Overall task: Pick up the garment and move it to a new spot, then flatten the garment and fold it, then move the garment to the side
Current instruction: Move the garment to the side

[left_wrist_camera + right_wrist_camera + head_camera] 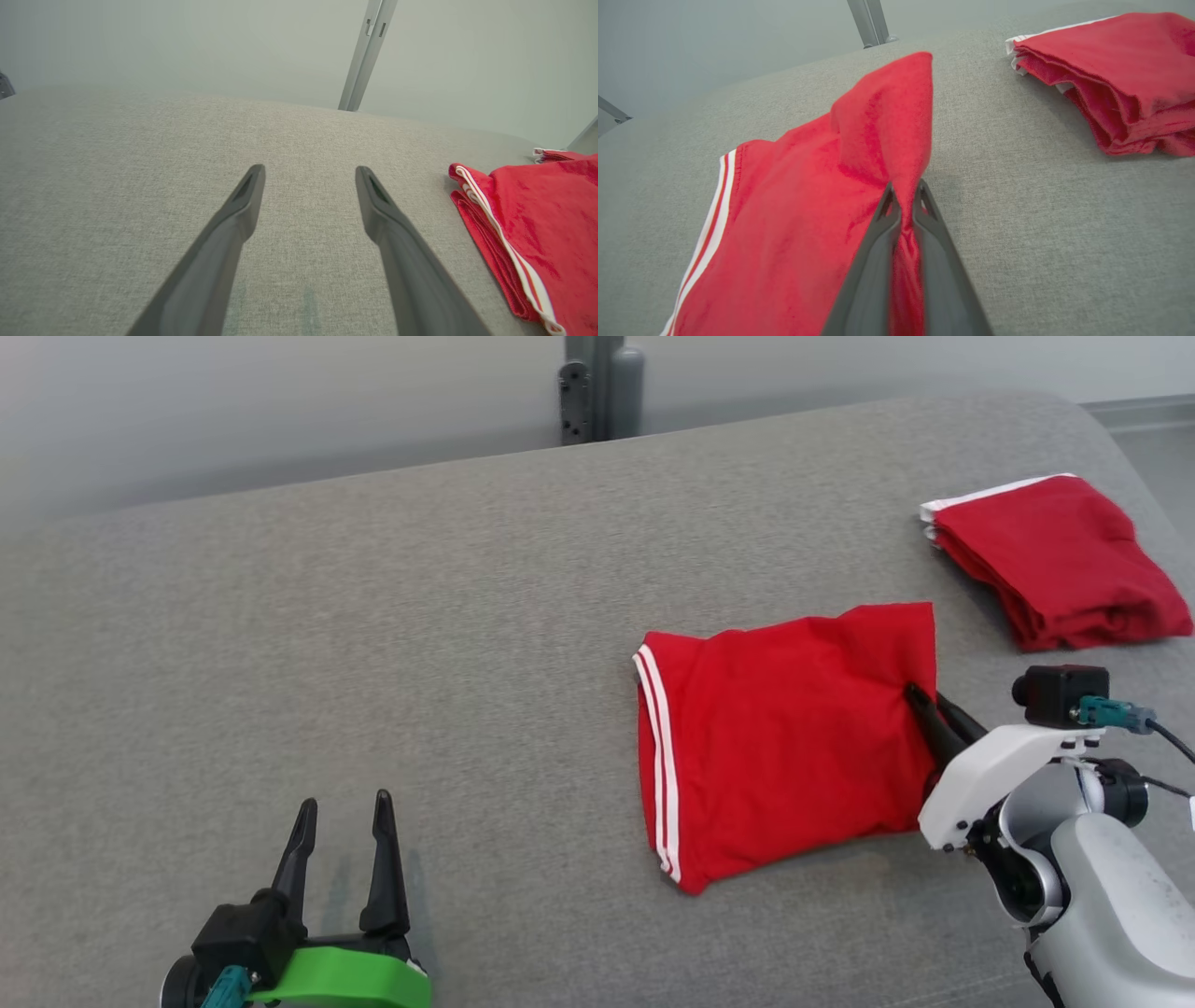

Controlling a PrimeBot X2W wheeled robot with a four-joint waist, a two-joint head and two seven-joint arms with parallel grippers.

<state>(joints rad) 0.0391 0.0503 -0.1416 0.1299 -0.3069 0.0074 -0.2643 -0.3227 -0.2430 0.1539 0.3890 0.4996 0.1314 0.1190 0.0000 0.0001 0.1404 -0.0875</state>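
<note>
Folded red garment (784, 756) w/ white stripes on grey fabric surface (373, 616), right edge clamped in right claw (924, 693), right wrist view shows cloth pinched into a ridge betw. fingers (873, 261), head view shows 2nd red pile (1064, 560) beyond, right arm low, reaching in from the side, left claw (344, 801) apart, well left of garment.

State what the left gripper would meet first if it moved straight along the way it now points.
Probably the grey padded surface just ahead of the left gripper; the folded red garment lies off to its right.
</note>
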